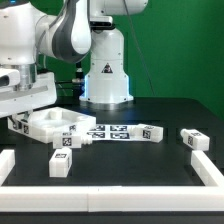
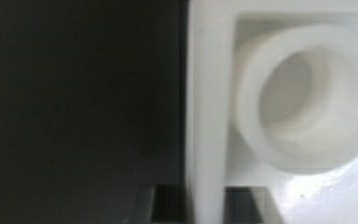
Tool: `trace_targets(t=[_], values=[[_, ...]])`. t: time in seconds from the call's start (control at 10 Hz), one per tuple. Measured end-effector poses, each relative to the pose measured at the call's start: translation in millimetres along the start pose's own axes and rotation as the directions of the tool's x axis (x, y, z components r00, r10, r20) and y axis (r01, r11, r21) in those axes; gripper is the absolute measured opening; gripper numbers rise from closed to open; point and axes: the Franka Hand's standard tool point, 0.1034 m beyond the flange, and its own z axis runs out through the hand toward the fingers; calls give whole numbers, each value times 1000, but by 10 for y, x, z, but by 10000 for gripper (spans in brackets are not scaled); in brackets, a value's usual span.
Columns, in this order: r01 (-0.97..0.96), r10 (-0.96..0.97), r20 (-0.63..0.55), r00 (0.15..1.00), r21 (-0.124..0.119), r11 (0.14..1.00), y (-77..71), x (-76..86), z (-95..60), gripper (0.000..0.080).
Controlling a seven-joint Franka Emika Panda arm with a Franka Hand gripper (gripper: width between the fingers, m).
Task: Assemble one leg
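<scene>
My gripper is at the exterior view's left, down on the left edge of the large white panel. In the wrist view the panel's rim wall runs between my two dark fingertips, which press it from both sides, so my gripper is shut on the rim. A round hole in the panel sits just beside it. The legs lie loose on the table. One leg is in front of the panel. Another leg lies mid-table and a third leg to the right.
The marker board lies behind the middle of the black table. A small tagged block sits at the panel's front corner. White border rails run along the front, left and right.
</scene>
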Motion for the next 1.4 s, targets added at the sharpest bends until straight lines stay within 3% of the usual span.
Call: trace_targets(t=[0.2,0.3,0.4,0.6,0.7,0.8,1.0,1.1,1.2,1.4], values=[[-1,1,0,1000,0,1000,-1,0,-1,53],[-33,34,-7,999,26,999,-43,25,-42,53],[-123,124,-21,992,45,991,-80,148,-197,53],[-228,228,-43,973,3,974,-95,600,-734,53],[-270,270,-28,963,-14,963,-68,819,-914,54],[-342,342,-8,940,-32,939,33,1039,-988,54],[-510,512,12,859,-66,858,261,1455,-938,54],[-465,463,-37,885,-91,881,263,1369,-855,54],[-476,476,-21,879,-77,876,169,1272,-800,54],[-464,464,-21,886,-80,882,193,1319,-804,54]])
